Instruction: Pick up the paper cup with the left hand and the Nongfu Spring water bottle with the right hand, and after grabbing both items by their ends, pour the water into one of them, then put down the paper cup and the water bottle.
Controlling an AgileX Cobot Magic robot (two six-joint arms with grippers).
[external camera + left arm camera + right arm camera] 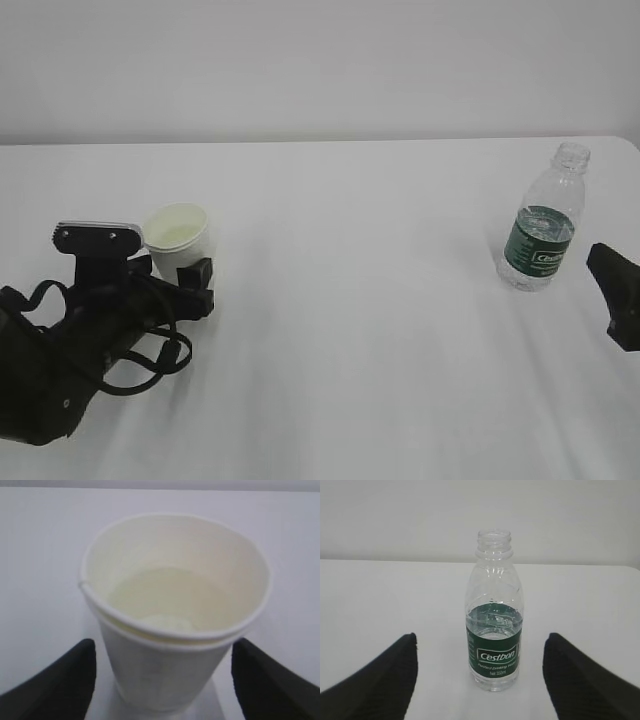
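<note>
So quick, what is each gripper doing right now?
Left gripper: open, one finger on each side of the paper cup, not squeezing.
Right gripper: open, facing the water bottle, holding nothing.

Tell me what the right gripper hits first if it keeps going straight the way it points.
The bottle. In the wrist view it stands upright, centred between the open fingers of the right gripper, with bare table before it. Nothing else lies in that line, though the remaining gap is hard to judge.
</note>
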